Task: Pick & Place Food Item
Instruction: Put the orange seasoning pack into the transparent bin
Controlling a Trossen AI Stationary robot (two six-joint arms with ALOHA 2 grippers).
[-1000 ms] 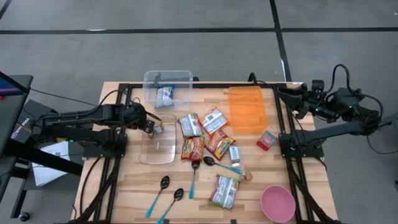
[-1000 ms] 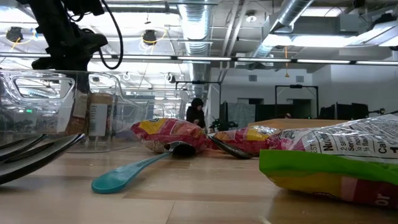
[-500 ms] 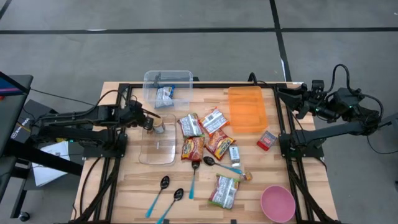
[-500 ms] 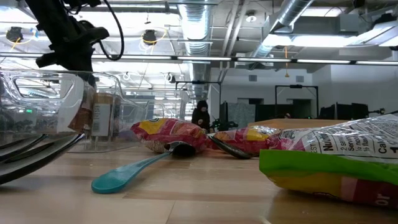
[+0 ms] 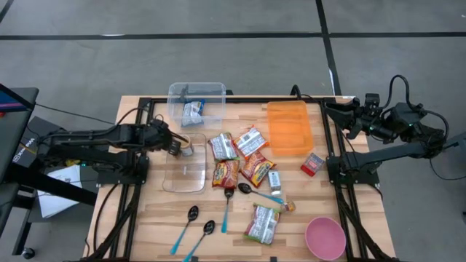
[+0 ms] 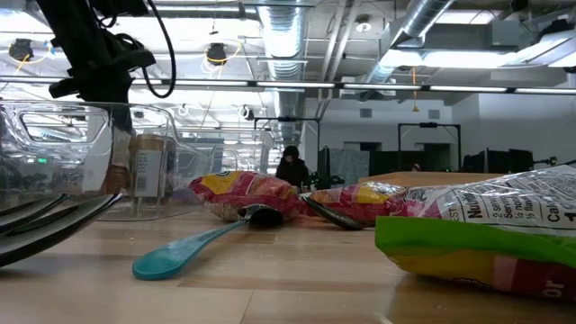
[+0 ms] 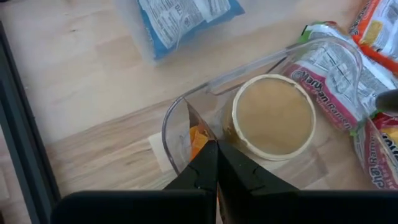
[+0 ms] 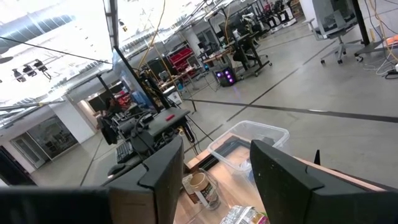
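A small jar with a tan lid (image 7: 273, 115) stands upright in the shallow clear container (image 5: 183, 175) at the table's left; the low view shows the jar (image 6: 148, 166) behind the clear wall. My left gripper (image 7: 216, 152) is shut, slanting down, with its tips just inside the container's rim (image 7: 171, 118) beside the jar. Several snack packets (image 5: 237, 156) lie flat mid-table. My right gripper (image 8: 214, 149) is open, held high and level at the far right (image 5: 348, 118), with nothing between its fingers. My left gripper's shut fingertips stand right beside the jar's side (image 7: 229, 142), just below the lid, coming slanting down from the table's left. Whether they touch the jar or the container's rim, I cannot tell.
A clear tub (image 5: 196, 102) at the far left holds a blue-white packet (image 5: 193, 110). An orange tray (image 5: 287, 125) sits far right, a pink bowl (image 5: 325, 238) near right. Spoons (image 5: 196, 222) lie near the front edge, a teal one (image 6: 193, 247) close to the low camera.
My left gripper has turned a little at the wrist beside the jar, staying shut. Half a second ago the jar stood upright in the low view; it still stands upright in the container.
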